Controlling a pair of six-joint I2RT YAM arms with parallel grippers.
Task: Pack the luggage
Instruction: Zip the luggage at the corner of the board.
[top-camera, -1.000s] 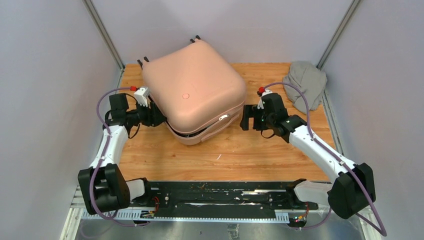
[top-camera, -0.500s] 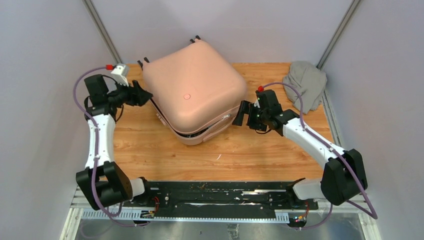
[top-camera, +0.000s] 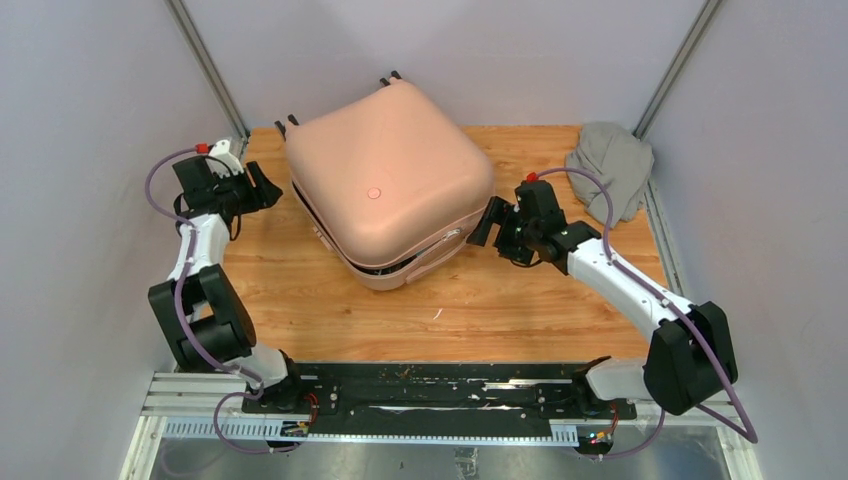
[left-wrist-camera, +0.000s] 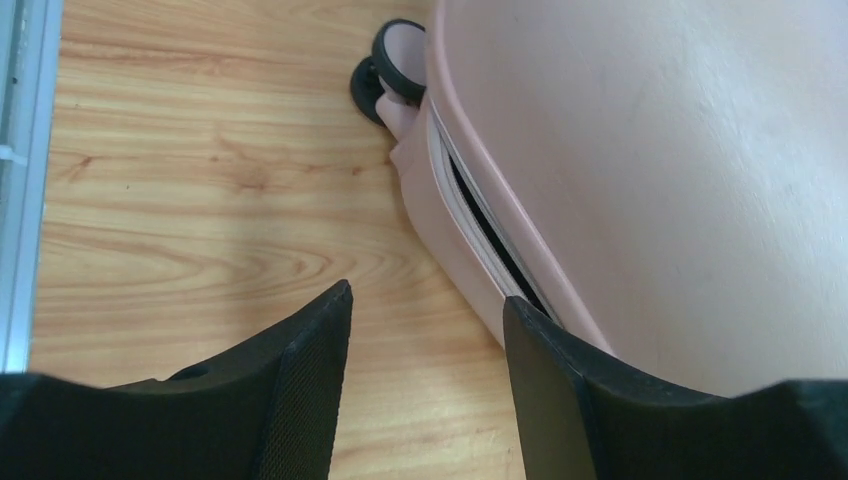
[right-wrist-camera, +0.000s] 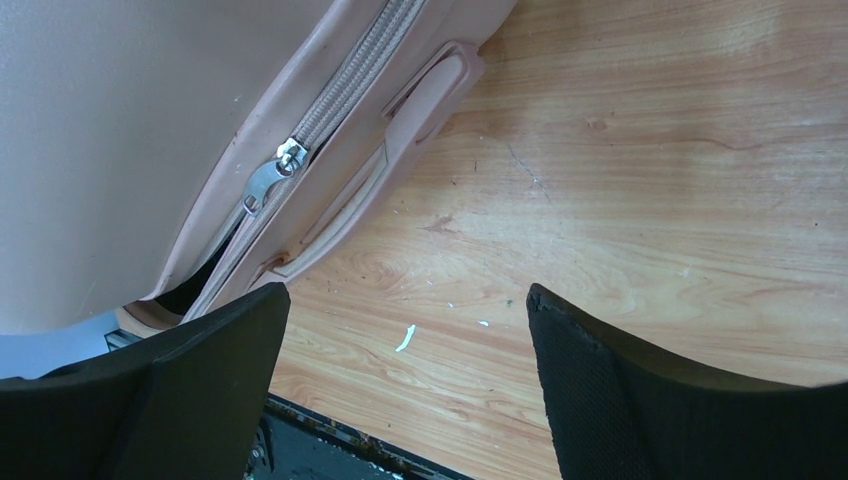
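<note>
The luggage (top-camera: 385, 180) is a pale pink hard-shell suitcase lying flat at mid-table, its lid slightly ajar along the near edges. In the left wrist view the luggage (left-wrist-camera: 650, 150) shows a dark gap under the lid and a black wheel (left-wrist-camera: 395, 65). My left gripper (top-camera: 266, 186) (left-wrist-camera: 427, 293) hangs open by the suitcase's far-left side, with only wood between its fingers. My right gripper (top-camera: 487, 220) (right-wrist-camera: 407, 290) stands open just off the right corner. Its view shows the luggage (right-wrist-camera: 120, 110), the zipper pull (right-wrist-camera: 265, 180) and the side handle (right-wrist-camera: 400, 130).
A grey cloth bundle (top-camera: 612, 165) lies at the table's back right corner. Grey walls and metal posts close in the left, right and back. The black base rail (top-camera: 420, 390) runs along the near edge. Small white scraps (right-wrist-camera: 405, 338) dot the wood.
My left arm has pulled back from the suitcase's near-left corner to its far-left side. My right gripper has shifted slightly towards the right corner and tilted.
</note>
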